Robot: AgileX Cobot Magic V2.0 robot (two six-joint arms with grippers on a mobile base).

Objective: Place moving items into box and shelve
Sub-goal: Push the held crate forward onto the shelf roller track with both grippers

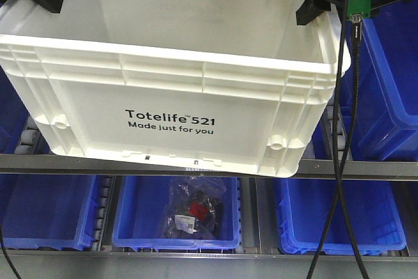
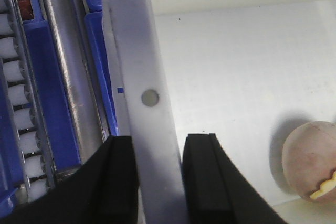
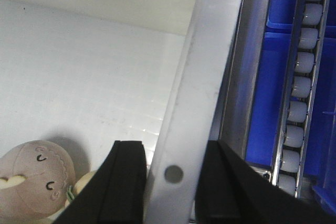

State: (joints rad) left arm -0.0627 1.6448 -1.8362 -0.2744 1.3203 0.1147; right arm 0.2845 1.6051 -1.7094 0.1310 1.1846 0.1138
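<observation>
White Totelife 521 crate (image 1: 176,89) is tilted, its bottom edge over the front rail of the blue-bin shelf. A pinkish plush toy (image 3: 37,174) with a stitched face lies on the crate floor; its yellow bits are possibly limbs.

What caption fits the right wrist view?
Right gripper clamped on the white tote's rim, a plush toy inside, blue bins and shelf rollers alongside.
</observation>
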